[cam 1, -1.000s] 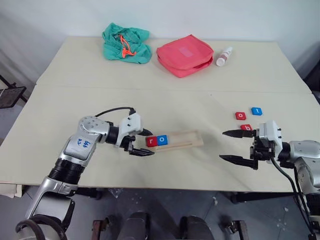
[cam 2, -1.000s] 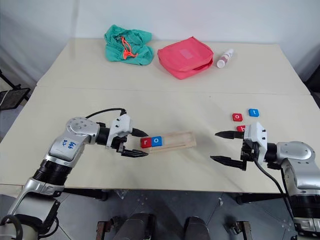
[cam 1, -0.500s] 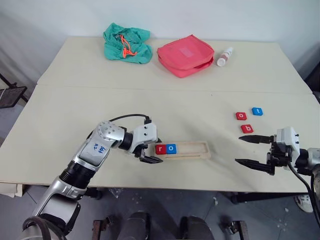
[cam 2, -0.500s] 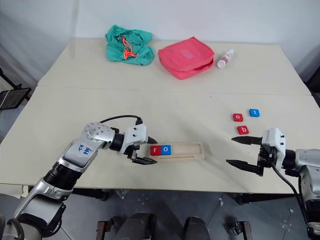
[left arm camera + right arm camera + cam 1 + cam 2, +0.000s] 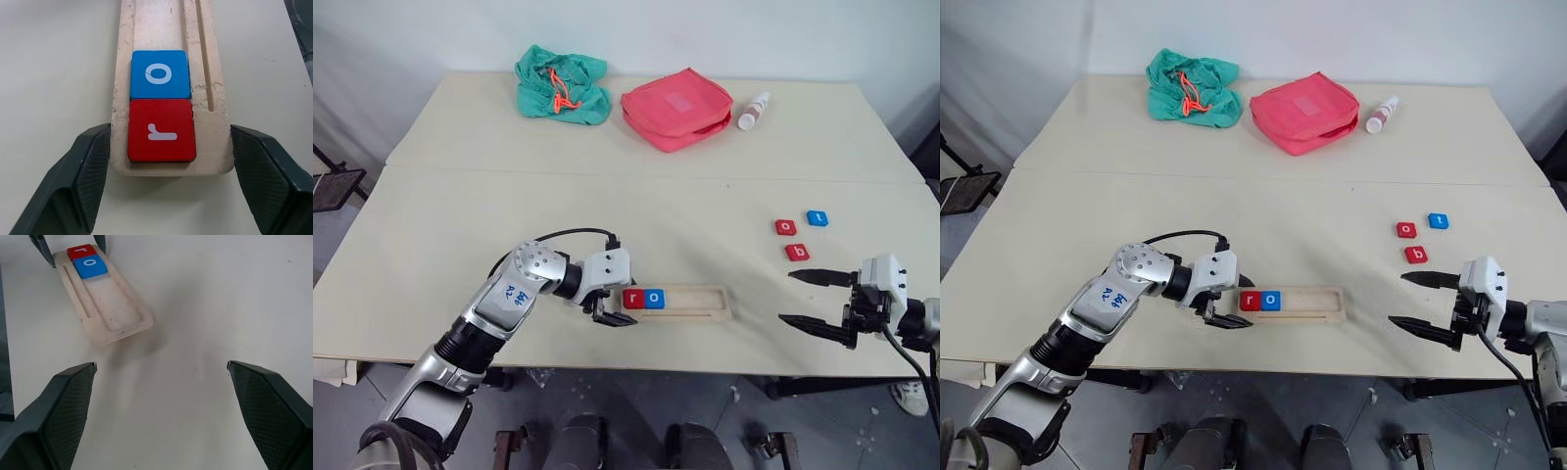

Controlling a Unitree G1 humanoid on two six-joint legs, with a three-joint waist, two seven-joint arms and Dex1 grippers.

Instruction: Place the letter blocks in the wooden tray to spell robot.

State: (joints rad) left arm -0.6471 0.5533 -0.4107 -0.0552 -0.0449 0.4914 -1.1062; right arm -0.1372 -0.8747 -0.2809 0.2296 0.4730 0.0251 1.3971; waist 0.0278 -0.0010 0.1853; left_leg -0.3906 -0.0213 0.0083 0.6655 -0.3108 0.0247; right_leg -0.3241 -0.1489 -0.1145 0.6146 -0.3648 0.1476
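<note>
The wooden tray [image 5: 690, 303] lies near the table's front edge with a red r block [image 5: 633, 299] and a blue o block [image 5: 654, 298] side by side at its left end. My left gripper [image 5: 612, 305] straddles that end, and in the left wrist view its fingers [image 5: 93, 166] press both sides of the tray [image 5: 161, 29]. On the table to the right lie a red o block [image 5: 785, 227], a blue t block [image 5: 817, 217] and a red b block [image 5: 796, 253]. In front of the b block my right gripper [image 5: 786, 297] hovers open and holds nothing.
At the table's far side lie a green cloth bag [image 5: 561, 83], a pink-red pouch [image 5: 675, 106] and a small white bottle [image 5: 753, 111]. A seam [image 5: 636, 177] crosses the table. The tray's right end sits close to the front edge [image 5: 705, 345].
My left gripper has moved right and toward the front edge, and the tray with its two blocks went along. The right gripper drew back to the right, still open.
</note>
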